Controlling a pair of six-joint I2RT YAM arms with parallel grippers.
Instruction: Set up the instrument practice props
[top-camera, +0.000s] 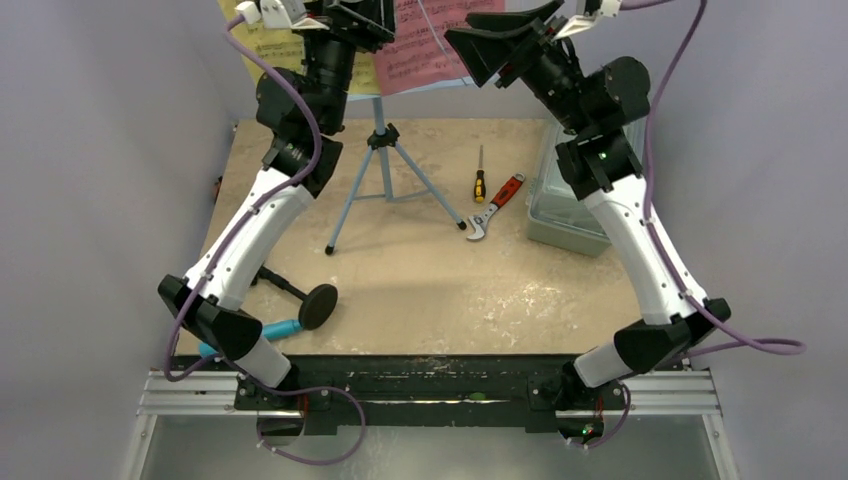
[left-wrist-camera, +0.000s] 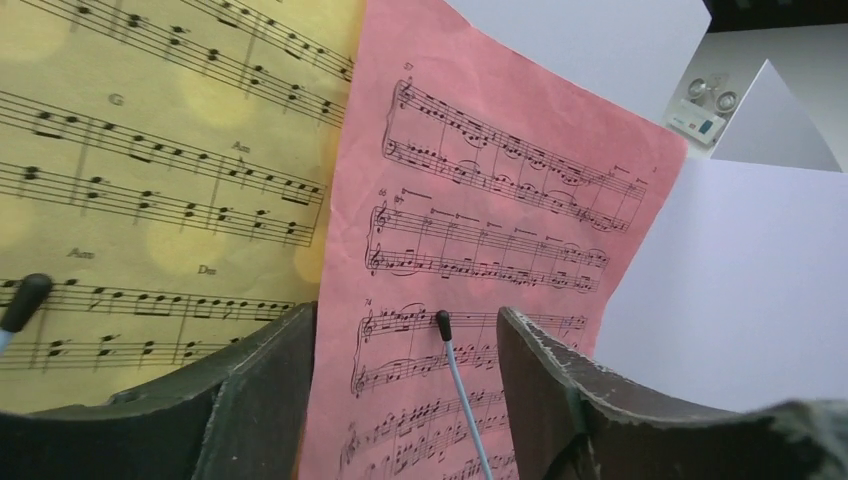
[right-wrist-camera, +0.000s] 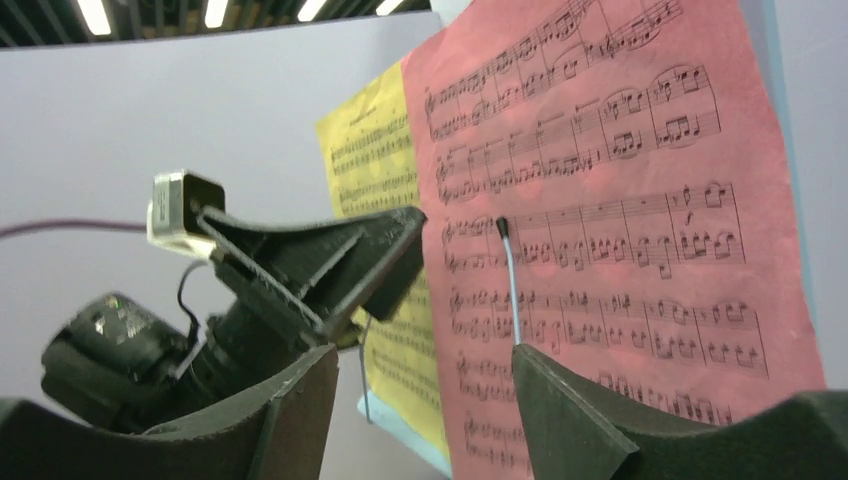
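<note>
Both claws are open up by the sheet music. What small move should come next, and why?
Likely ease both arms back: the left gripper and right gripper are open and empty, the pink page and yellow page sit on the music stand, while the mic stand and microphone lie on the table.

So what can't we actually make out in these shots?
Top view: the music stand has its desk cut off by the top edge.
Top view: cyan microphone lies mostly under the left arm.
Top view: clear box is partly behind the right arm.
Wrist views: pink page covers the desk behind it.
</note>
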